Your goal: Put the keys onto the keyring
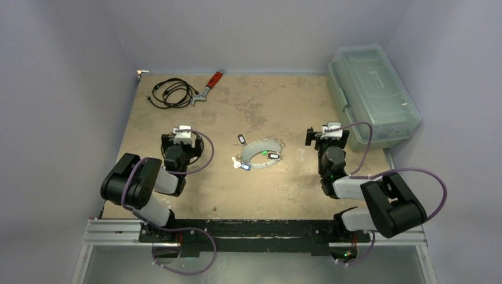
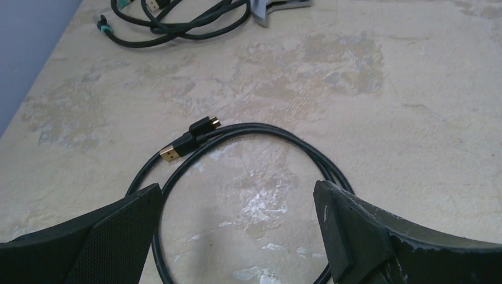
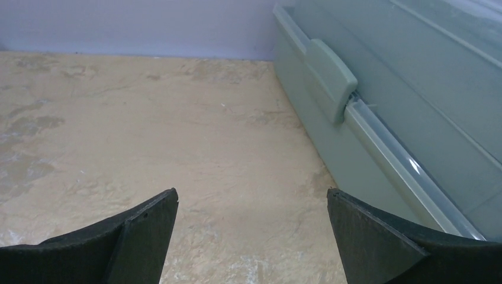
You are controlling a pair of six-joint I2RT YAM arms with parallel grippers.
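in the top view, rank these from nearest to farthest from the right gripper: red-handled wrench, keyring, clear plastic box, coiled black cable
Measured from the right gripper in the top view:
1. clear plastic box, just to its right
2. keyring, to its left, mid-table
3. red-handled wrench, far left, near the back edge
4. coiled black cable, farther left still, at the back corner

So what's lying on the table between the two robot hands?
The keyring and the keys, midway between left hand and right hand, touching neither; seen in the top view.
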